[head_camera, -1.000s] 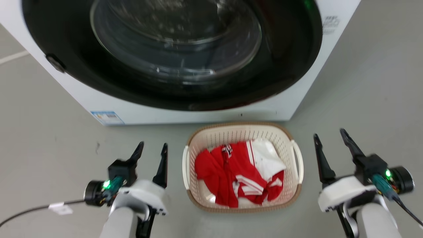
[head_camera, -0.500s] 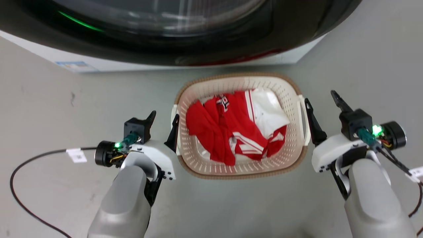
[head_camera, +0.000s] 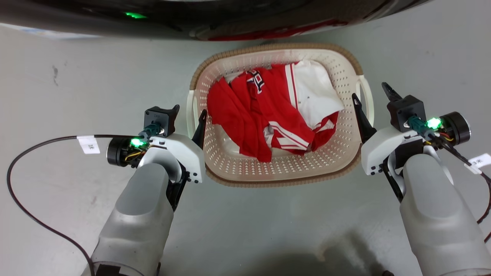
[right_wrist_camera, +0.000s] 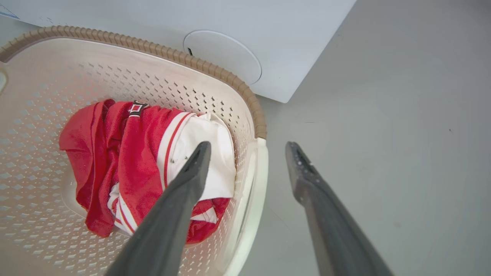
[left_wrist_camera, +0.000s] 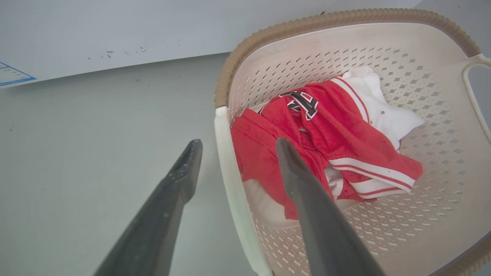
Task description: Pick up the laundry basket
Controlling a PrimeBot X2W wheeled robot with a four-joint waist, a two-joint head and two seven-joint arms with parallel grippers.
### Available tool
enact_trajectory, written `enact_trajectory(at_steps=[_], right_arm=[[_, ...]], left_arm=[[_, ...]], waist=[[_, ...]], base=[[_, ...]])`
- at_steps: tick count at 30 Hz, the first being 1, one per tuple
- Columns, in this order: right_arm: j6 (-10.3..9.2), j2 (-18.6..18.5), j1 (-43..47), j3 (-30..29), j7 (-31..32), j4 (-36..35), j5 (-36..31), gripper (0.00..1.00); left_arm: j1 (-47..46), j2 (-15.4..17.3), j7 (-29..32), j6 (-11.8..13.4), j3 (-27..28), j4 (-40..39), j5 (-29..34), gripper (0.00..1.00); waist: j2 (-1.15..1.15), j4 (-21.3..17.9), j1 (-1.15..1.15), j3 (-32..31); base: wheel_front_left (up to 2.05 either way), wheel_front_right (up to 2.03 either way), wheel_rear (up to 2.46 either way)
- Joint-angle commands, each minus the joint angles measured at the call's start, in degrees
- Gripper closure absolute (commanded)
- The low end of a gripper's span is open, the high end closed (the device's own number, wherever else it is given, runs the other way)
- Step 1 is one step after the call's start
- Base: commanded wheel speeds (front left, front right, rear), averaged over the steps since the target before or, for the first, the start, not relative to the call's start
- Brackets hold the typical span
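Left tool (left_wrist_camera: 238, 142) — astride laundry basket (left_wrist_camera: 307, 23) handle (left_wrist_camera: 231, 180)

Laundry basket (head_camera: 276, 166): cream-white, diamond-perforated walls, brown woven-look rim. Garment (head_camera: 245, 111) inside: red with white stripes and a white panel. Floor (head_camera: 76, 76): plain grey. Washer body (right_wrist_camera: 299, 38): white.

I see a smooth grey floor (head_camera: 57, 199). The laundry basket (head_camera: 276, 181) sits on it at 12 o'clock, with the white washing machine (right_wrist_camera: 299, 46) standing close behind. A dark scuff (head_camera: 55, 72) marks 10 o'clock.
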Motion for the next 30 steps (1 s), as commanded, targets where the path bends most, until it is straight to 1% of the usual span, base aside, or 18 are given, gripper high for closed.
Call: enact_trajectory(at_steps=[1,10,11,22,23,24,30], right_arm=[[-0.04,-0.19,-1.53,-0.32,-0.14,1.26,-0.63,0.00],[-0.04,0.14,-5.34,-2.19,-0.14,8.09,-2.00,0.00],[-0.04,0.25,-6.34,-2.76,-0.14,9.92,-2.32,0.00],[-0.04,0.37,-9.24,-3.28,-0.14,14.42,-2.50,0.00],[-0.04,0.37,-9.74,-2.70,-0.14,15.27,-2.03,0.75],[-0.04,0.37,-9.94,-2.37,-0.14,15.67,-1.91,1.00],[0.06,0.71,-10.51,-0.09,-0.12,16.89,-0.37,1.00]], left_arm=[[-1.08,0.10,-0.14,-0.09,-0.23,0.41,-0.53,0.00],[-3.77,-0.06,-0.14,-0.10,-2.12,1.04,-1.33,0.00],[-4.46,-0.08,-0.14,-0.10,-2.78,1.18,-1.43,0.00],[-6.40,-0.17,-0.14,-0.11,-4.77,0.99,-1.66,0.00],[-6.38,-0.18,-0.13,-0.11,-5.07,0.87,-1.33,0.56],[-6.39,-0.17,-0.14,-0.11,-5.03,0.86,-1.32,1.00],[-6.89,-0.46,-0.09,-0.39,-5.86,2.41,-1.18,1.00]], waist=[[0.00,-0.03,-0.01,1.71],[0.00,0.39,-0.01,5.54],[0.00,0.52,-0.01,6.56],[0.00,0.77,-0.01,8.42],[0.00,0.83,-0.01,8.66],[0.00,0.83,-0.01,8.76],[0.00,0.80,-0.01,8.55]], base=[[0.00,0.00,0.00],[0.00,0.00,0.00],[0.00,0.00,0.00],[0.00,0.00,0.00],[0.00,0.00,0.00],[0.00,0.00,0.00],[0.00,0.00,0.00]])
